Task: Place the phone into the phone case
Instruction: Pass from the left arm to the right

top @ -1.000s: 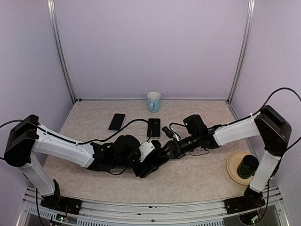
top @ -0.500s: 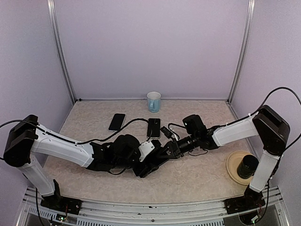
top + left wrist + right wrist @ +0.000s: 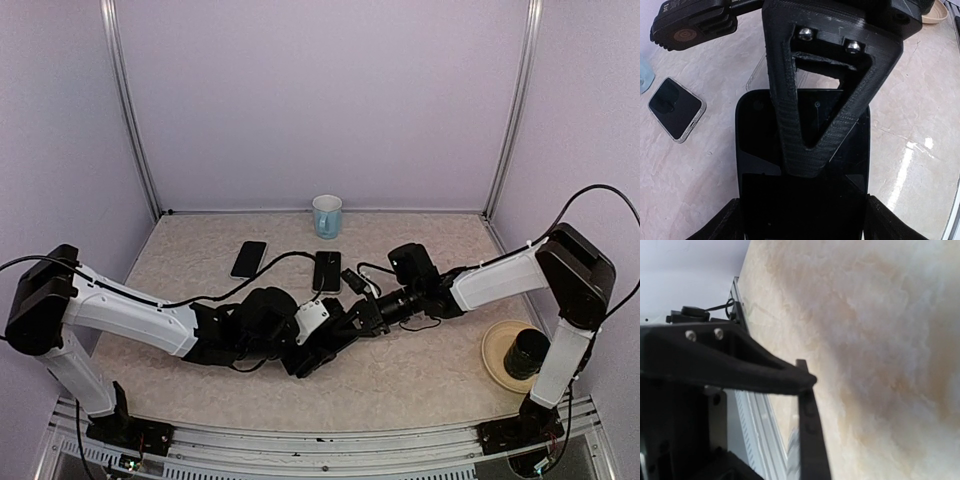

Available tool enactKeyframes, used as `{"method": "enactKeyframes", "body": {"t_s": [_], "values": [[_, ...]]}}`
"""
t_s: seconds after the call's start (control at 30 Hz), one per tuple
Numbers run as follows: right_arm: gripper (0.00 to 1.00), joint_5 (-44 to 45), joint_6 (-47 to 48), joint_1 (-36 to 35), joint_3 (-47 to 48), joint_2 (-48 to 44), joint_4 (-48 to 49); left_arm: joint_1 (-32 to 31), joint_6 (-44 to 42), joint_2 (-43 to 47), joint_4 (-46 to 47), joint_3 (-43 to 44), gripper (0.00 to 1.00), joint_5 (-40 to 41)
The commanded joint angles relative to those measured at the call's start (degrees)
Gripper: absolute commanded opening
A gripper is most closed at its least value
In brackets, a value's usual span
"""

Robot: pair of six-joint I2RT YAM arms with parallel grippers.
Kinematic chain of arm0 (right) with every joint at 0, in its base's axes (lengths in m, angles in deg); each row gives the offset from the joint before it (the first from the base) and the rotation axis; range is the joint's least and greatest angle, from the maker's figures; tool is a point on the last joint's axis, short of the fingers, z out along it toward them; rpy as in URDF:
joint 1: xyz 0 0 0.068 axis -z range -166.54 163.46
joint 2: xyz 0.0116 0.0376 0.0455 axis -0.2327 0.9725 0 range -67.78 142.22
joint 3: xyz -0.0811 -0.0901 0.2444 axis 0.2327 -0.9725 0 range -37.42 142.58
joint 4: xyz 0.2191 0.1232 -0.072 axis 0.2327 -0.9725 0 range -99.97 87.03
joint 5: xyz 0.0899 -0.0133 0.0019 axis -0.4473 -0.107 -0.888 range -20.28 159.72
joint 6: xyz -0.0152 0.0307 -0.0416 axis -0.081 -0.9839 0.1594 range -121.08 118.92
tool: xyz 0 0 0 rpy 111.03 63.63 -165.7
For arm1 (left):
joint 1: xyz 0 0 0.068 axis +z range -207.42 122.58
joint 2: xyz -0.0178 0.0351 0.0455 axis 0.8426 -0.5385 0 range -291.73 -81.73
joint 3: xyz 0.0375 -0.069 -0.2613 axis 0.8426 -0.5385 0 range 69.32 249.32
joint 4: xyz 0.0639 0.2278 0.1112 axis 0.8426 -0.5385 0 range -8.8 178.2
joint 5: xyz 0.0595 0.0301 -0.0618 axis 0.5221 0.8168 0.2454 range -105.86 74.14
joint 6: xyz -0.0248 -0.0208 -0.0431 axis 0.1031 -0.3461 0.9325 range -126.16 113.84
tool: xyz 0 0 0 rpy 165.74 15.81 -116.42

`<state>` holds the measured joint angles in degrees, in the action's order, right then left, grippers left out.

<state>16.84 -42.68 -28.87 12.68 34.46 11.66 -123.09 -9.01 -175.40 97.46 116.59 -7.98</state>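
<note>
Lying clamped within left tool: phone

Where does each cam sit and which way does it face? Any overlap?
Top external: above, behind the bases, looking down the table; left arm, right arm show.
Left wrist: looks down on the black phone in the left gripper; right gripper reaches over it.
Right wrist: low, skimming the table; its own finger shows.
Shared: top external and left wrist both show second phone, plate.

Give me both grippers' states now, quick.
Left gripper: jaws closed on the black phone, gripping its sides.
Right gripper: jaws shut; whether they pinch anything cannot be told.
</note>
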Motion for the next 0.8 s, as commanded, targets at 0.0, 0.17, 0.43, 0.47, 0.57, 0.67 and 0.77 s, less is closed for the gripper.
{"method": "enactKeyframes", "body": {"t_s": [0.0,0.17,0.43,0.47,0.57,0.67,0.77], "values": [[0.00,-1.37,2.98,0.18,-0.31,-2.53,0.85,-0.12,1.63,4.08,2.65,0.08,0.80,2.39],[0.00,0.39,4.21,2.23,-1.65,-6.80,-1.04,-0.10,2.60,7.39,2.07,-0.63,0.98,4.69],[0.00,3.99,8.30,5.87,-3.25,-15.18,-5.48,-0.03,5.49,15.38,3.10,-1.21,0.99,11.05],[0.00,5.01,9.12,6.21,-3.26,-16.36,-6.23,0.08,6.68,16.09,3.35,-1.17,0.99,11.90],[0.00,7.63,10.66,7.33,-4.07,-19.88,-7.16,1.50,11.12,18.52,4.05,-0.81,0.99,11.07],[0.00,8.97,11.06,8.27,-5.30,-22.95,-6.91,2.78,16.51,19.41,3.78,0.70,0.99,10.97],[0.00,10.16,11.57,9.03,-5.93,-25.38,-7.31,2.75,20.32,19.14,2.89,2.66,0.99,10.58]]}}
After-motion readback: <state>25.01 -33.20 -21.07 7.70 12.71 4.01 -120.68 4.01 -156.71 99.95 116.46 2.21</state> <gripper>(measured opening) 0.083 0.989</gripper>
